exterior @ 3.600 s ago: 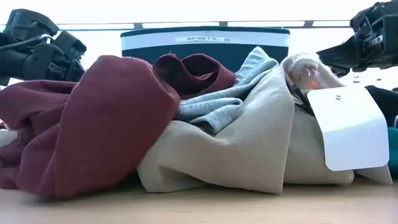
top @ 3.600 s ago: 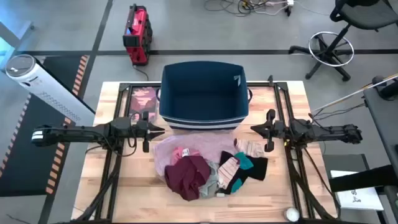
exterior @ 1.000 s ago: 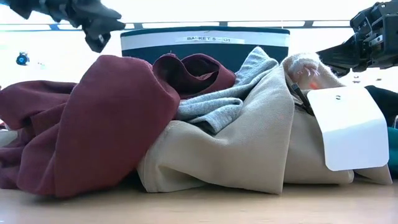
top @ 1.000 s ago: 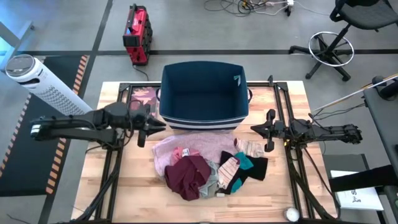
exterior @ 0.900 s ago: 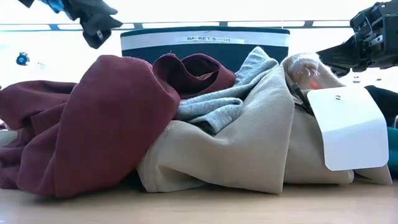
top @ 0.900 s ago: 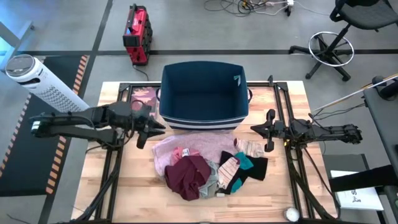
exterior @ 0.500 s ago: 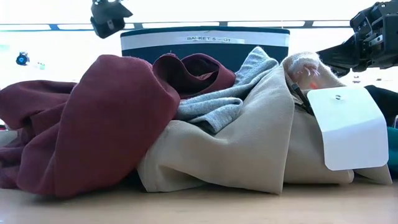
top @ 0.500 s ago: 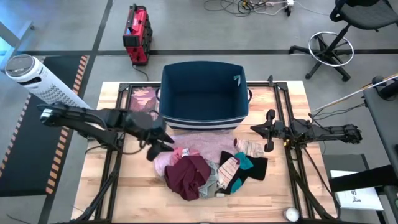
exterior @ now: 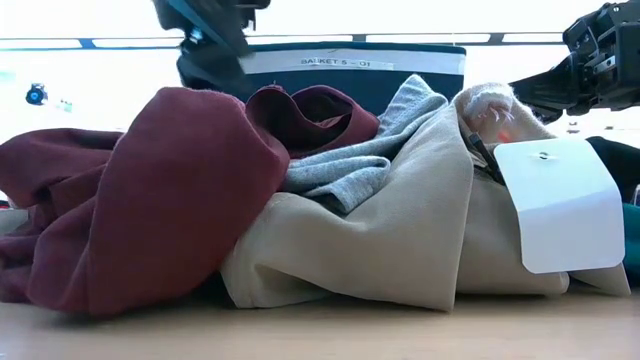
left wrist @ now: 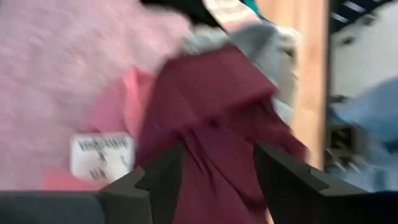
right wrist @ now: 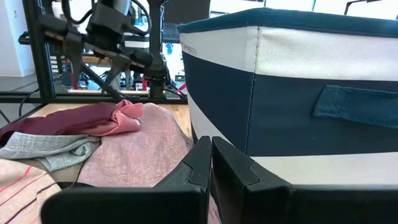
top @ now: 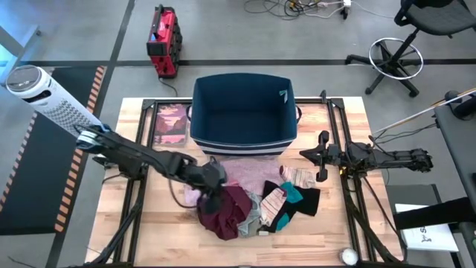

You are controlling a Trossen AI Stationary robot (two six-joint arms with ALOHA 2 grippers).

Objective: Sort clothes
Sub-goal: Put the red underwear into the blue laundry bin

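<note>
We logged the clothes as one heap on the near half of the wooden table point(top: 160, 223), between the two arms. Nearest the front edge lay the maroon garment point(top: 227, 212), bunched, with a grey-beige garment point(top: 253, 216) pressed against its right side. In the low view this maroon cloth point(exterior: 150, 200) filled the left of the pile, and a white tag point(exterior: 560, 205) hung on the right.

Right of these we noted striped socks point(top: 274, 199), a teal piece point(top: 294, 195) and a black piece point(top: 305, 201), all touching one another. Behind them the pale pink garment point(top: 249, 175) spread flat toward the bin.

The left gripper point(top: 213, 187) hung just above the far left part of the maroon garment, its arm reaching in slantwise from the table's left edge. In the left wrist view its fingers point(left wrist: 158, 180) stood apart with maroon cloth showing between them; we could not tell whether they touched it, and they held nothing.

The right gripper point(top: 311, 155) waited at the right of the table, beside the bin's near right corner, fingers point(right wrist: 199, 162) pressed together on nothing.

Farther back stood the navy bin point(top: 244, 112) with white stripes, and left of it lay a pink-covered book point(top: 171, 123).
</note>
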